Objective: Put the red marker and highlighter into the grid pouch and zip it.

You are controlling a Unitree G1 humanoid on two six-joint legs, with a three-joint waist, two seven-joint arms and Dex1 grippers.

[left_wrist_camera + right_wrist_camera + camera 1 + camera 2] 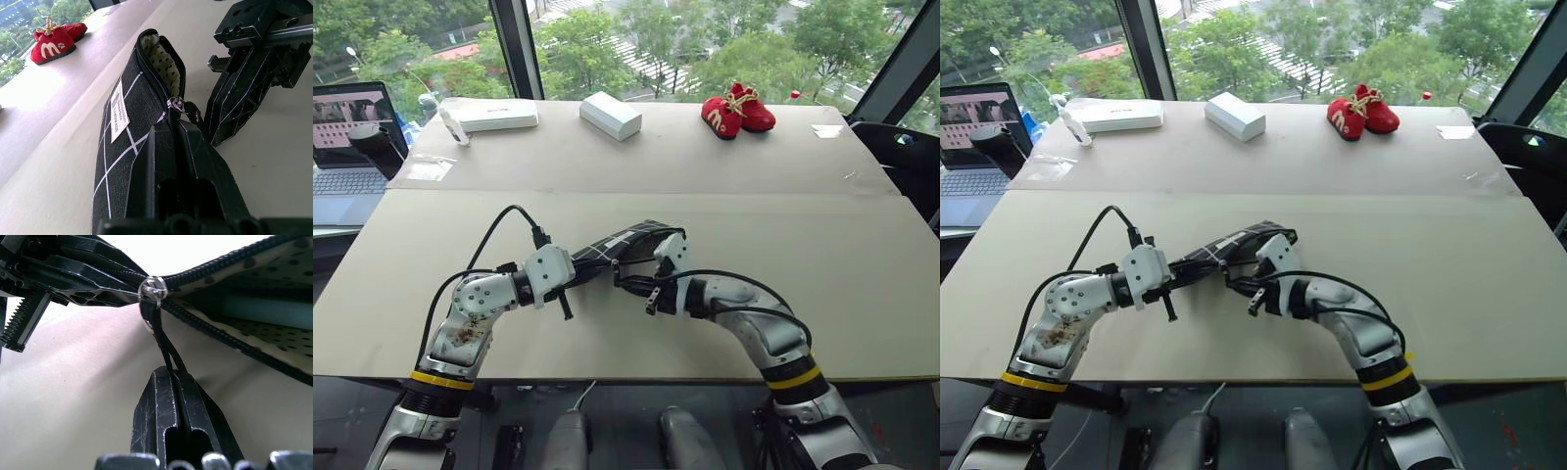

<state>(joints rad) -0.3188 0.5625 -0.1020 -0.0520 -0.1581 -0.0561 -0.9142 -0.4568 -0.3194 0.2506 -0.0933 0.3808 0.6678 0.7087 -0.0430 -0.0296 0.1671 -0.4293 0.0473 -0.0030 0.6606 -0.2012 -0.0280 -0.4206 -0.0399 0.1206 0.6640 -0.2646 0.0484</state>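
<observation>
Grid pouch — between both hands

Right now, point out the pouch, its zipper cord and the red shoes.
pouch [122, 142], left wrist view, grid side under the label
zipper cord [164, 350], right wrist view, mid-cord
red shoes [736, 112], left eye view, between the pair

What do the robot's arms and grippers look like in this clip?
Both arms are silver-grey with a yellow-and-black band near the elbow and loose black cables. White housings sit at the wrists. The left gripper and right gripper have black ribbed plastic fingers.
</observation>
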